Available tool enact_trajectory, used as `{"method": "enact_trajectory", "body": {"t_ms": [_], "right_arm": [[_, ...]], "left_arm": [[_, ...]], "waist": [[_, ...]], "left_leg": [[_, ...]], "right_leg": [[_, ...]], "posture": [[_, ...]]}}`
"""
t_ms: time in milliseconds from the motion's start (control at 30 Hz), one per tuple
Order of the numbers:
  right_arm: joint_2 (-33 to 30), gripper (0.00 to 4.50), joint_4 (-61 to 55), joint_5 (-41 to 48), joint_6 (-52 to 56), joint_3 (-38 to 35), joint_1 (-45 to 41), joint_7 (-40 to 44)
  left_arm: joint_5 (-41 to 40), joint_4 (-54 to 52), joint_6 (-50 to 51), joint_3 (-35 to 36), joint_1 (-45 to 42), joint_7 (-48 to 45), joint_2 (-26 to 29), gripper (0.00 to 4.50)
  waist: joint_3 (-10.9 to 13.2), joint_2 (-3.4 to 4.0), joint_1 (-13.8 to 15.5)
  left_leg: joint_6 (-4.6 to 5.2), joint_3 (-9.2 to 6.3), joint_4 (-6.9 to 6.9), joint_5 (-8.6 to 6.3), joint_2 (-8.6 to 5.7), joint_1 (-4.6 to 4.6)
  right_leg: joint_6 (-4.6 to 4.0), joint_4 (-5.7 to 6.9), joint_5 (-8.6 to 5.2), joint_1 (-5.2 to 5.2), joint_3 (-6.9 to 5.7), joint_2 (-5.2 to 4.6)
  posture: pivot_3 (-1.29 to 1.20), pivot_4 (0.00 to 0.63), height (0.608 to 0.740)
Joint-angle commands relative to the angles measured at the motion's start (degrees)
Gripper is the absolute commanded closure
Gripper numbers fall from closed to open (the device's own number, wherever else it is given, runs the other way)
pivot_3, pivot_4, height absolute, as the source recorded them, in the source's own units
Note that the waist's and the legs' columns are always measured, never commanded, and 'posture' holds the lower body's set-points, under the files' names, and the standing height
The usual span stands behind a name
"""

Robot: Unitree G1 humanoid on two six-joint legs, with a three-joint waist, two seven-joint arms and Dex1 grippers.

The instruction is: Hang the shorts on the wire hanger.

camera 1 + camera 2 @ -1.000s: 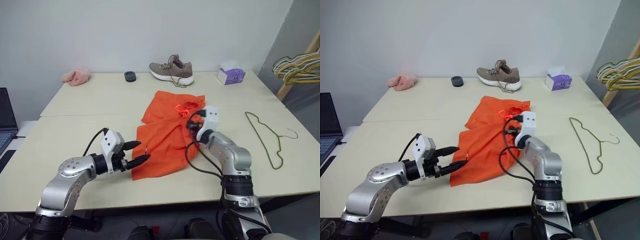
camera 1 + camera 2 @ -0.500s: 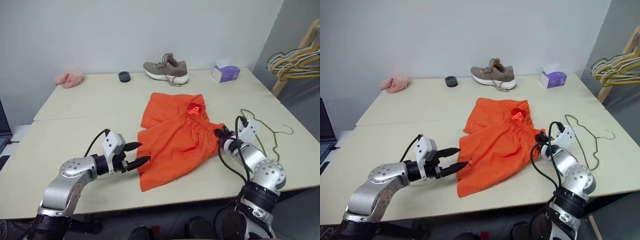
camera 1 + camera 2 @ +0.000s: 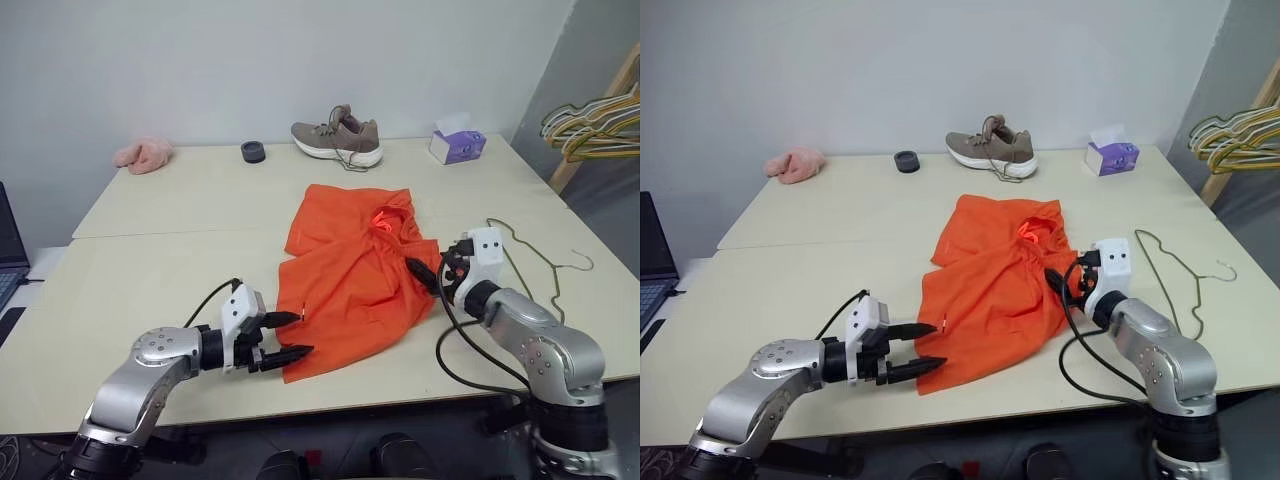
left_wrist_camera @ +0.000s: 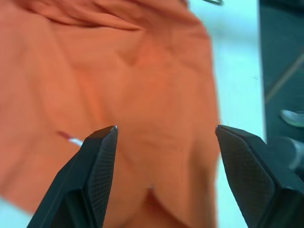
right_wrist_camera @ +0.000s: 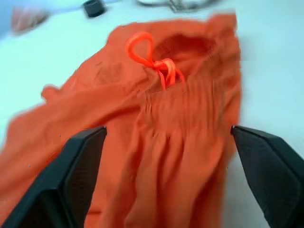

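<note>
The orange shorts [image 3: 350, 275] lie crumpled at mid-table, with the waistband and drawstring loop [image 5: 142, 47] on the far side. My left gripper [image 3: 300, 335] hovers open just at the near hem, its fingers [image 4: 95, 166] spread over the fabric without gripping it. My right gripper [image 3: 430, 268] stands wide open at the shorts' right edge beside the waistband, holding nothing. The thin wire hanger [image 3: 1196, 284] lies flat on the table to the right of the right arm.
A brown shoe [image 3: 340, 135], a small black round thing [image 3: 253, 151], a pink fluffy cloth [image 3: 140, 153] and a purple tissue box [image 3: 457, 147] line the far edge. Bunched yellow and green hangers [image 3: 595, 115] hang at the right. A laptop [image 3: 8, 250] sits left.
The right gripper dragged the waistband to the right, then opened and let go, drawing back. The left gripper slid back and down to the near hem, staying open.
</note>
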Motion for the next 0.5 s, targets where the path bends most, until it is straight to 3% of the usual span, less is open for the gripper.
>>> {"method": "enact_trajectory", "body": {"t_ms": [33, 333, 500], "right_arm": [[-4.63, 0.01, -0.46, -5.95, -10.75, 1.86, 1.21, 6.49], [-14.06, 0.01, -2.40, -6.75, -20.12, 2.17, 5.31, 22.57], [-20.36, 0.01, -2.85, -12.63, -28.20, 5.50, 6.92, 29.64]], "left_arm": [[1.36, -2.51, -1.88, -2.55, -0.17, -1.37, 0.68, 1.04], [10.44, 3.41, -6.75, -9.44, -2.99, -1.17, 0.83, 1.04], [15.03, 7.01, -9.54, -11.71, -5.28, -0.04, 0.13, 1.04]], "waist": [[0.02, -0.03, 0.04], [0.08, -0.11, 0.07], [0.13, -0.20, 0.18]], "left_leg": [[0.00, -0.01, 0.00, 0.00, 0.01, 0.00], [0.00, 0.01, 0.08, 0.00, 0.07, 0.05], [0.00, 0.00, 0.10, 0.00, 0.07, 0.04]], "right_leg": [[0.00, 0.00, 0.00, 0.00, 0.02, 0.01], [0.01, 0.02, -0.01, 0.05, 0.02, 0.08], [0.02, 0.01, -0.01, 0.07, 0.02, 0.06]], "posture": [[-0.16, 0.044, 0.740], [-0.17, 0.048, 0.740], [-0.18, 0.048, 0.740]]}}
